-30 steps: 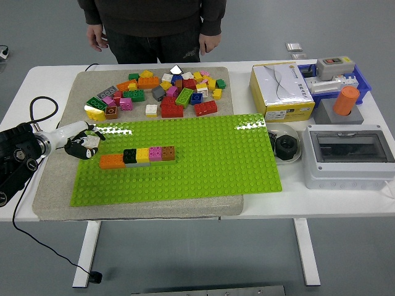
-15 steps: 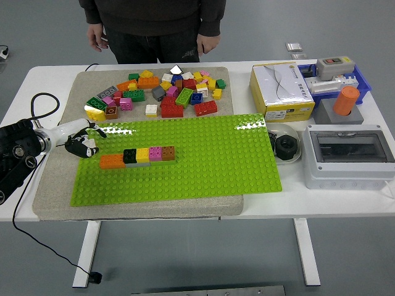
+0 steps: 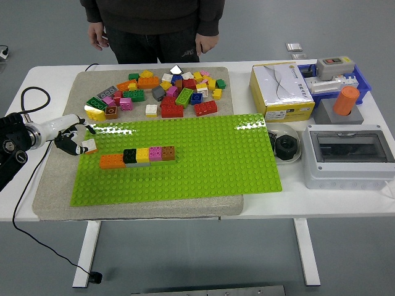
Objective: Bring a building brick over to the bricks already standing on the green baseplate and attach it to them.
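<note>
A row of joined bricks (image 3: 139, 156), orange, black, yellow, pink and brown, stands on the left part of the green baseplate (image 3: 203, 154). A small white brick (image 3: 90, 145) lies at the baseplate's left edge, left of the orange end of the row. My left hand (image 3: 70, 140) is just left of the white brick. Its fingers are loosely spread and hold nothing. A pile of loose coloured bricks (image 3: 160, 92) lies on the grey mat (image 3: 55, 185) behind the baseplate. My right hand is out of view.
A person (image 3: 154, 24) stands at the far side with both hands hanging down. On the right stand a yellow-white box (image 3: 281, 89), a blue bin with parts (image 3: 338, 77), an orange cylinder (image 3: 346, 100), a black roll (image 3: 285, 147) and a grey switch box (image 3: 349, 154).
My left hand has drawn back to the left, away from the baseplate. The white brick it held has stayed at the baseplate's left edge.
</note>
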{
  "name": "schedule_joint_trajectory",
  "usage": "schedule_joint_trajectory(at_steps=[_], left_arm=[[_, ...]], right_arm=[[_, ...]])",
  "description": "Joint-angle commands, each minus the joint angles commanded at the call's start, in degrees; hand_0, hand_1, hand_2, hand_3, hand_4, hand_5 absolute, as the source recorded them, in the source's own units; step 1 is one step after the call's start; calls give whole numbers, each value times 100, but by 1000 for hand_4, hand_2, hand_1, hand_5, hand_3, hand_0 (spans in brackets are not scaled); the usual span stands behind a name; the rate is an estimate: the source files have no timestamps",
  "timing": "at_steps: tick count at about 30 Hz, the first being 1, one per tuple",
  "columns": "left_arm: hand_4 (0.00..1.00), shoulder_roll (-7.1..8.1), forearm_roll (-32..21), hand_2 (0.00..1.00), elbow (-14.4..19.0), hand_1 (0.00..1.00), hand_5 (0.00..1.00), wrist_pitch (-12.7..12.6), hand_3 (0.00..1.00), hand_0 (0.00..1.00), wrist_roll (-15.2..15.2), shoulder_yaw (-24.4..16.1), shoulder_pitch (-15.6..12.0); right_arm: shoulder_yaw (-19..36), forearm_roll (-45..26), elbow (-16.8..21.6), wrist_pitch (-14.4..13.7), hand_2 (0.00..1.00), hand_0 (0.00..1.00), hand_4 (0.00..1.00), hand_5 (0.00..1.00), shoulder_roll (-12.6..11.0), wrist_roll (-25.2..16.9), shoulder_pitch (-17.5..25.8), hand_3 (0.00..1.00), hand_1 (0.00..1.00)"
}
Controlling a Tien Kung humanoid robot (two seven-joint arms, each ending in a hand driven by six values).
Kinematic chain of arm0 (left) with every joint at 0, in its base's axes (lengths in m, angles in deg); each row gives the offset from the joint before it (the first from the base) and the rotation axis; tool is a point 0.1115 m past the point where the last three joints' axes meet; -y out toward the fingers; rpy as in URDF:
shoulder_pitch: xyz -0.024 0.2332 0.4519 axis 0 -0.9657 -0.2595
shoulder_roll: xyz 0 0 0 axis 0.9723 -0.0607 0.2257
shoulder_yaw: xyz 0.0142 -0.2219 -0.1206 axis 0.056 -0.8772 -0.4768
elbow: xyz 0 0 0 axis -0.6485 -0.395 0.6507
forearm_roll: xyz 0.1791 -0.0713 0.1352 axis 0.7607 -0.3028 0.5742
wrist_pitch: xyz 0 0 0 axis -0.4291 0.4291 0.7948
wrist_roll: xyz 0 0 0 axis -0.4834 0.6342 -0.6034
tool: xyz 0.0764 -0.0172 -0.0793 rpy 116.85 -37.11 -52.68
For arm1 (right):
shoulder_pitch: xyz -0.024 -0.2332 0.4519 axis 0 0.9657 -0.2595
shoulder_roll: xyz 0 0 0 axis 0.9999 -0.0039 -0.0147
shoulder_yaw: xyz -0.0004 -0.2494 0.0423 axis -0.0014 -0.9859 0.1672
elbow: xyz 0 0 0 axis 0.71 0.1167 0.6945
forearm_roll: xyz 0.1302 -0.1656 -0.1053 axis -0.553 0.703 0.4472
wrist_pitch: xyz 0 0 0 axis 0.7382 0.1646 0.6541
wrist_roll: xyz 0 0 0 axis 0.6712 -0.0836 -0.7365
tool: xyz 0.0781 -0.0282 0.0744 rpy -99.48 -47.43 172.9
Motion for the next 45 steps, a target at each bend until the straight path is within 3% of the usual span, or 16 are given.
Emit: schedule_joint_trajectory(at_steps=[2, 7, 8, 13, 14, 19, 20, 31, 32, 37, 38, 45], left_arm=[[804, -1, 39, 47, -68, 2, 2, 19, 836, 132, -65, -25, -6], [804, -74, 19, 47, -218, 2, 2, 6, 836, 132, -65, -64, -26], [753, -95, 0, 47, -263, 2, 2, -7, 826, 134, -48, -78, -30], [753, -178, -78, 47, -440, 2, 2, -65, 826, 134, 23, -130, -51], [658, -192, -97, 43, -459, 2, 2, -74, 767, 134, 36, -134, -57], [658, -270, -227, 43, -541, 2, 2, -121, 767, 134, 112, -143, -101], [572, -282, -249, 39, -557, 2, 2, -127, 719, 133, 124, -138, -108], [556, -361, -370, 39, -699, 2, 2, -156, 670, 130, 185, -151, -160], [536, -366, -379, 38, -708, 2, 2, -158, 589, 131, 190, -156, -162], [536, -395, -448, 38, -740, 2, 2, -181, 589, 131, 236, -159, -183], [486, -401, -463, 38, -743, 2, 2, -188, 554, 130, 249, -156, -190], [496, -418, -526, 34, -742, 2, 2, -206, 551, 128, 276, -148, -213]], right_arm=[[7, 10, 0, -1, 573, 627, 710, 873, -3, -1, -1, 708, 429], [15, 36, 0, 2, 573, 627, 710, 873, 1, 0, -4, 708, 429], [17, 42, 0, 3, 573, 628, 710, 873, 2, 1, -4, 708, 429], [11, 37, 0, 2, 573, 628, 710, 873, 6, -4, -8, 708, 429], [11, 35, 0, 1, 566, 628, 710, 872, 7, -5, -8, 708, 428], [12, 43, 0, -2, 566, 628, 710, 872, 12, -11, 1, 708, 428], [13, 46, 0, -2, 563, 628, 710, 872, 12, -13, 3, 707, 427], [14, 55, 0, -8, 559, 624, 710, 871, 8, -24, -15, 707, 424], [12, 52, 0, -8, 559, 628, 710, 870, 8, -25, -17, 706, 422], [10, 56, 0, -7, 559, 628, 710, 870, 6, -24, -22, 706, 422], [10, 55, 0, -7, 562, 629, 710, 871, 6, -23, -22, 707, 422], [16, 63, 0, -6, 558, 628, 710, 870, 4, -21, -19, 705, 423]])
